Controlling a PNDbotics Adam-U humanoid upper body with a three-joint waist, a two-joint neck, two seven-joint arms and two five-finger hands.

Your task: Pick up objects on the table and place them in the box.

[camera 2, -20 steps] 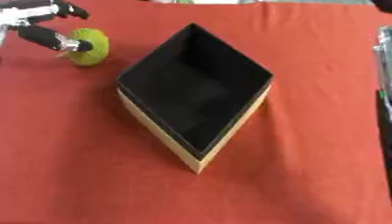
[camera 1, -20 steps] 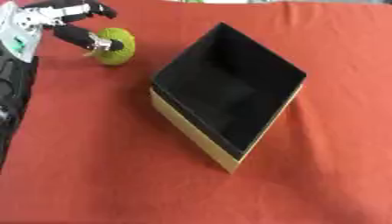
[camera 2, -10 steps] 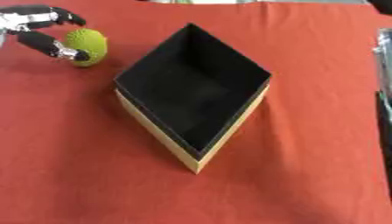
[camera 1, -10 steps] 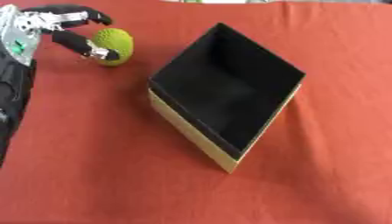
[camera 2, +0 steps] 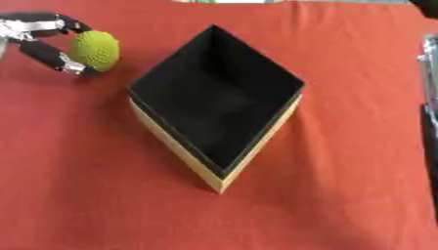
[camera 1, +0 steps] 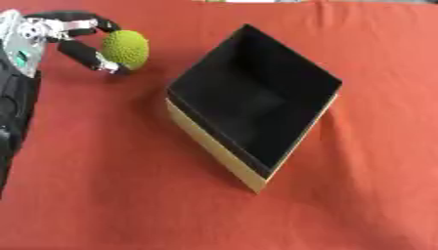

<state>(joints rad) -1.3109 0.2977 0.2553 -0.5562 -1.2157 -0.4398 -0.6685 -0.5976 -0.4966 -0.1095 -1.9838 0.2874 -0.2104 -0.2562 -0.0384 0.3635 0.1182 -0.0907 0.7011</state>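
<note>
I see a red cloth (camera 1: 102,195) covering the whole table | slight creases near the far edge | pale strip (camera 1: 248,1) showing past it at the top

Bright, even, diffuse lighting over the red tablecloth (camera 1: 94,185), with no glare or blown highlights. Soft, short shadows only: a dim patch on the cloth under the bumpy green ball (camera 1: 126,49), a narrow dark band along the left side of the box (camera 1: 214,146). Box interior black and nearly featureless, with a faint paler sheen on the floor. Soft focus throughout, with blocky smearing of edges; fine texture on the left hand (camera 1: 81,41) lost. Slightly washed-out top edge. No obvious bending at the borders.
</note>
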